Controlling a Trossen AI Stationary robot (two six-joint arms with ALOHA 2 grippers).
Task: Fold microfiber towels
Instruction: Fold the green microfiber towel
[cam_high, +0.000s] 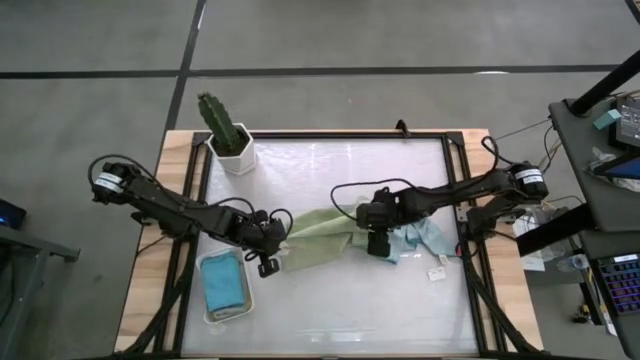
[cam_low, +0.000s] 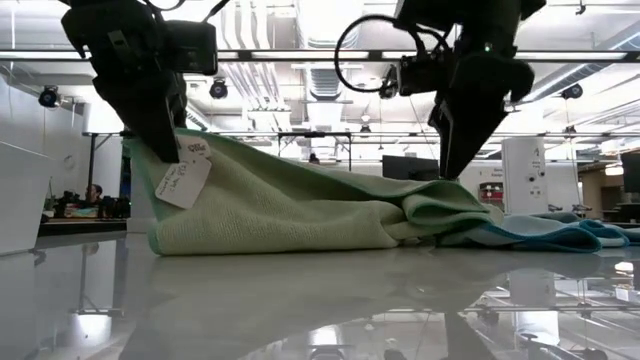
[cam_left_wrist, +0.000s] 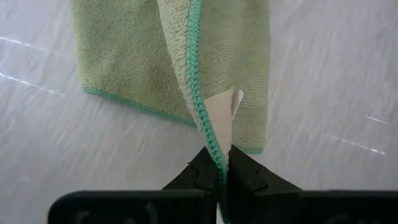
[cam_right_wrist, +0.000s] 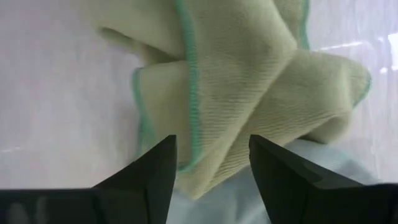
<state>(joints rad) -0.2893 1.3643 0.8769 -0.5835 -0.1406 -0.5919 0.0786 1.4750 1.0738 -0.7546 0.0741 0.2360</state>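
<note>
The sage green towel (cam_low: 300, 205) lies near the middle of the table (cam_high: 330, 300), its left corner lifted, its right end bunched over the pale blue towel (cam_high: 428, 236). A teal towel (cam_high: 224, 282) sits folded in the white tray (cam_high: 212, 312) by the table's front left edge. The left gripper (cam_left_wrist: 219, 174) is clamped on the green towel's raised corner, beside its paper tag (cam_low: 184, 180). The right gripper (cam_right_wrist: 211, 163) hangs with fingers spread over the bunched end, holding nothing. A potted cactus (cam_high: 226, 128) stands at the back left corner.
</note>
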